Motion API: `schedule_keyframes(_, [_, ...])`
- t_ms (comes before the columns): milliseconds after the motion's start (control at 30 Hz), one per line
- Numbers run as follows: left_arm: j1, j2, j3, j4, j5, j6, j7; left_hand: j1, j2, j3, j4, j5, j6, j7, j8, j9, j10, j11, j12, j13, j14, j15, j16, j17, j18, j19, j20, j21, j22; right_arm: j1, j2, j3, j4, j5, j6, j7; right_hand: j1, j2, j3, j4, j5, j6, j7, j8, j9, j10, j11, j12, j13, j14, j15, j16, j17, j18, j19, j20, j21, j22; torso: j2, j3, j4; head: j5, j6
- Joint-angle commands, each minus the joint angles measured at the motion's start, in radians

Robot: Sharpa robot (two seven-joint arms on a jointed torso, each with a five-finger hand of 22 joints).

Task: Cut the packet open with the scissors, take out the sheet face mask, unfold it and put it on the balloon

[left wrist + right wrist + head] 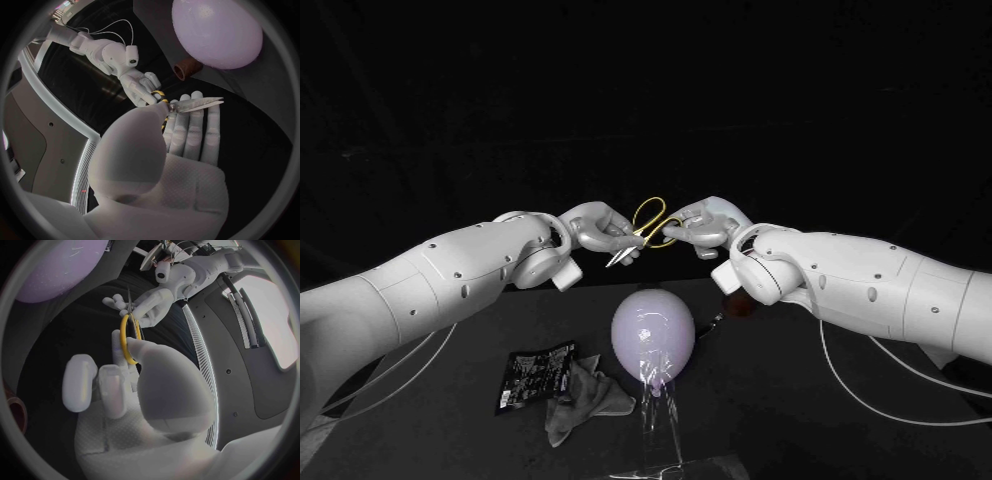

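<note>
Left hand [596, 232] is pinching the scissors [646, 222] by the blades, right hand [704, 225] is gripping the yellow handles, above the balloon [653, 335]; packet [535, 375] lying nearby.

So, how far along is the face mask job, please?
Early. Done: scissors picked up; left hand and right hand both hold them in the air. The packet lies on the table, the balloon is bare: cutting, unfolding and placing the mask seem left.

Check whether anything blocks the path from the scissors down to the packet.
Nothing visible does. The left hand and right hand hold the scissors in the air; the packet lies uncovered on the table below, left of the balloon. A grey cloth lies beside it, not over it.
</note>
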Motion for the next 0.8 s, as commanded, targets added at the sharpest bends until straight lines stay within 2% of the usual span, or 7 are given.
schedule_keyframes(33, [0.000,-0.003,0.000,-0.003,0.012,-0.018,0.011,-0.008,0.007,0.093,-0.083,0.003,-0.006,0.002,0.002,0.002,0.018,-0.015,-0.002,0.001,-0.004,-0.004,-0.004,0.002,0.011,0.002,0.000,0.004,0.002,0.002,-0.009,0.002,0.001,0.009,-0.062,0.018,-0.033,0.001,0.056,-0.041,-0.043,-0.013,0.000,0.025,0.023,0.080,-0.061,0.004,0.018,0.061,-0.009,0.004,0.009,-0.020,0.001,-0.006,0.005,0.005,0.000,0.0003,0.0001,-0.001,0.001])
schedule_keyframes(333, [0.001,-0.004,0.000,-0.004,0.039,-0.036,0.016,-0.032,-0.005,0.105,-0.081,0.003,-0.028,0.014,-0.014,0.003,-0.017,-0.002,-0.009,-0.005,-0.031,0.008,-0.022,0.003,0.006,-0.018,0.007,-0.002,-0.001,0.002,-0.019,0.002,0.009,0.012,-0.091,0.002,-0.058,0.002,0.068,-0.058,-0.052,-0.023,-0.003,0.047,0.044,0.091,-0.065,0.014,0.039,0.060,-0.011,0.003,0.005,-0.019,-0.001,-0.009,0.005,0.007,0.000,0.0004,-0.0001,-0.003,0.000])
schedule_keyframes(533, [0.001,-0.004,-0.001,-0.005,0.047,-0.058,0.017,-0.154,-0.123,0.020,-0.018,0.005,-0.129,0.063,-0.089,-0.033,-0.150,0.049,-0.012,-0.012,-0.125,0.053,-0.075,-0.014,-0.024,-0.092,0.021,-0.055,-0.028,0.003,-0.020,0.002,-0.005,0.008,-0.101,-0.024,-0.066,0.002,0.072,-0.065,-0.052,-0.026,-0.005,0.055,0.052,0.094,-0.067,0.018,0.048,0.059,-0.013,0.002,0.002,-0.019,-0.003,-0.010,0.003,0.006,0.000,-0.0004,0.0006,-0.004,-0.001])
schedule_keyframes(567, [0.001,-0.004,-0.001,-0.007,0.048,-0.063,0.016,-0.208,-0.149,-0.029,-0.021,0.007,-0.188,0.075,-0.129,-0.053,-0.224,0.068,-0.003,-0.013,-0.188,0.076,-0.110,-0.030,-0.054,-0.141,0.021,-0.091,-0.046,0.003,-0.020,0.002,-0.011,0.002,-0.100,-0.032,-0.066,0.002,0.072,-0.065,-0.052,-0.026,-0.005,0.055,0.052,0.094,-0.067,0.018,0.048,0.059,-0.013,0.002,0.002,-0.019,-0.003,-0.010,0.003,0.006,0.000,-0.0004,0.0003,-0.004,0.000])
schedule_keyframes(667, [0.001,-0.005,-0.001,-0.011,0.050,-0.076,0.014,-0.260,-0.149,-0.133,-0.020,0.001,-0.274,0.082,-0.183,-0.082,-0.328,0.098,-0.009,-0.011,-0.268,0.108,-0.155,-0.058,-0.108,-0.261,0.027,-0.158,-0.082,0.003,-0.022,0.002,-0.025,-0.042,-0.095,-0.044,-0.067,0.002,0.074,-0.068,-0.052,-0.027,-0.006,0.057,0.054,0.093,-0.067,0.018,0.051,0.059,-0.014,0.002,0.003,-0.019,-0.003,-0.010,0.003,0.007,0.000,-0.0006,0.0000,-0.004,-0.001])
schedule_keyframes(733, [0.001,-0.005,-0.001,-0.014,0.054,-0.086,0.013,-0.219,-0.059,-0.421,-0.023,0.010,-0.408,0.086,-0.235,-0.167,-0.399,0.123,0.003,-0.008,-0.331,0.136,-0.187,-0.095,-0.106,-0.424,0.004,-0.228,-0.120,0.003,-0.023,0.002,-0.035,-0.079,-0.091,-0.050,-0.068,0.002,0.075,-0.070,-0.052,-0.027,-0.006,0.058,0.056,0.093,-0.067,0.018,0.053,0.060,-0.014,0.003,0.004,-0.019,-0.002,-0.011,0.004,0.008,0.000,-0.0005,-0.0002,-0.004,-0.001])
schedule_keyframes(800, [0.001,-0.006,-0.001,-0.020,0.065,-0.103,0.011,-0.210,-0.069,-0.467,-0.016,0.004,-0.419,0.088,-0.237,-0.176,-0.406,0.124,-0.001,-0.009,-0.331,0.134,-0.184,-0.099,-0.112,-0.434,0.025,-0.232,-0.120,0.004,-0.025,0.002,-0.047,-0.122,-0.086,-0.058,-0.070,0.001,0.076,-0.072,-0.052,-0.027,-0.006,0.059,0.057,0.093,-0.068,0.019,0.054,0.060,-0.014,0.003,0.005,-0.019,-0.001,-0.011,0.005,0.009,0.000,-0.0003,-0.0002,-0.005,-0.001])
